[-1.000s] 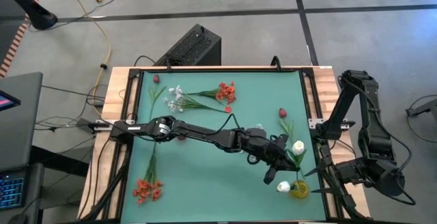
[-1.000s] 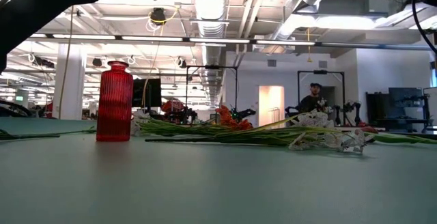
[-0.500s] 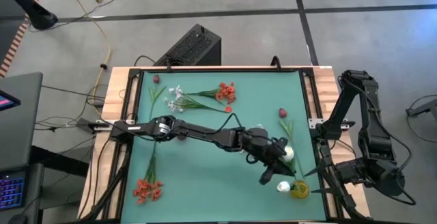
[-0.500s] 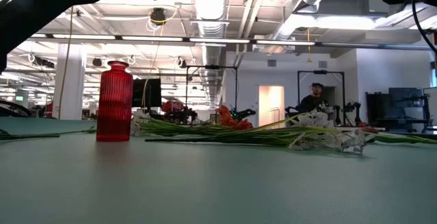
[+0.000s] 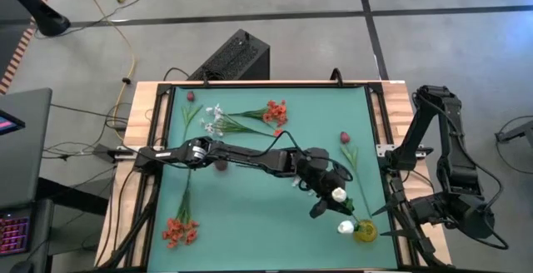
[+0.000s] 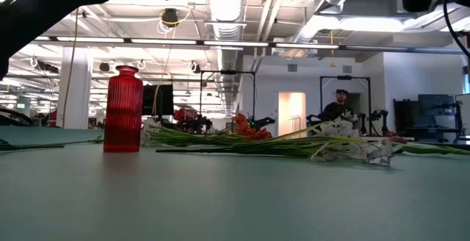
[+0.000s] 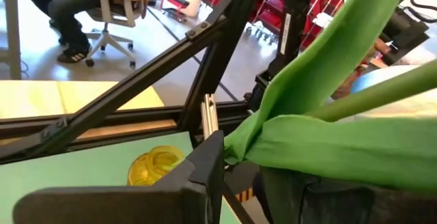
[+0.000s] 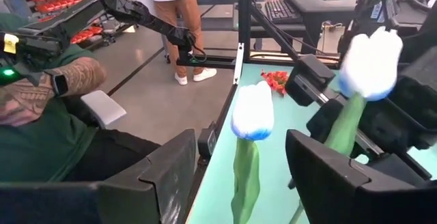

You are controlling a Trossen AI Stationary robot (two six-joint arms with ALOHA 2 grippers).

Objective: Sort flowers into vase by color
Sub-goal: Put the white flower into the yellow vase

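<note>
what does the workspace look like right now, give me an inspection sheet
surface: green mat on a wood-edged table, lying flat.
job's things: one white bud stands in the yellow vase; a second white bud is up at the left gripper; red vase is upright; white spray, orange-red clusters and dark red buds lie loose.
clutter: nothing seen.
grippers: left gripper over the mat beside the yellow vase; right gripper open and empty, at the table's right edge.
cables: yellow cable on the floor; black cables at the left edge.
surroundings: black box behind the table; people nearby.
</note>
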